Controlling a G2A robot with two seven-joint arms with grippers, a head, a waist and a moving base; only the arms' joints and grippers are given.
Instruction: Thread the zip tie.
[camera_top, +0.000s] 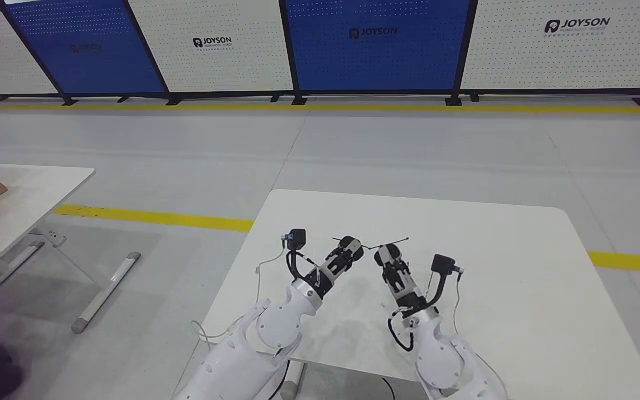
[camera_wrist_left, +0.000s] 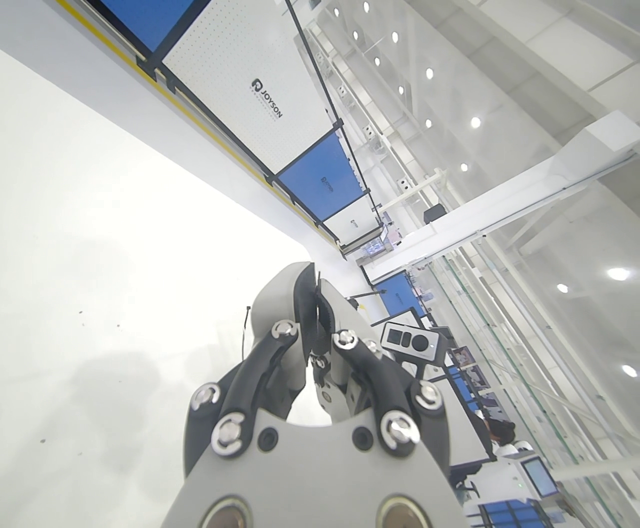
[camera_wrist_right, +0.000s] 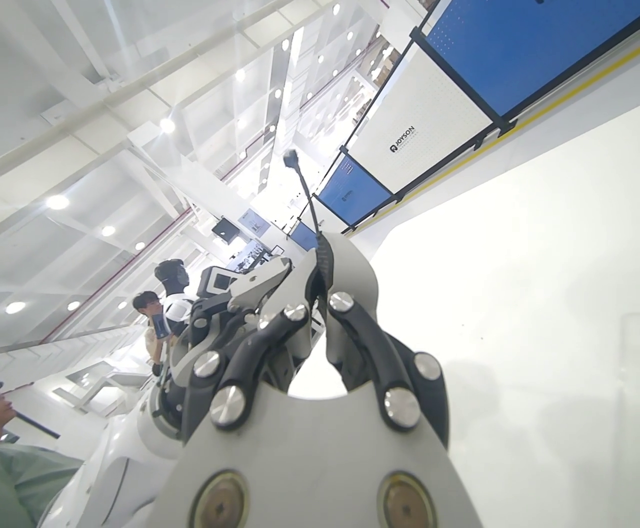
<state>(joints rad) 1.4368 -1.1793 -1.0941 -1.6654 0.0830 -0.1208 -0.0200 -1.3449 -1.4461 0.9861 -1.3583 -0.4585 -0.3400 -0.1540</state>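
Note:
A thin black zip tie (camera_top: 388, 244) is held above the white table (camera_top: 480, 300) between both grippers. My right gripper (camera_top: 390, 258) is shut on the strap. In the right wrist view the strap (camera_wrist_right: 306, 190) sticks out past the right gripper (camera_wrist_right: 320, 245) and ends in the small square head (camera_wrist_right: 291, 160). My left gripper (camera_top: 347, 248), close beside the right one, is shut on a thin black strip of the zip tie (camera_wrist_left: 318, 279). That strip's tip pokes out of the left gripper (camera_wrist_left: 312, 295). Another thin black piece (camera_wrist_left: 246, 322) shows beside one left finger.
The table's near edge (camera_top: 300, 360) lies under both arms, and its far edge (camera_top: 400, 197) is well beyond the grippers. A second white table (camera_top: 30, 195) stands off to the left. Blue and white partition panels (camera_top: 380, 45) line the back.

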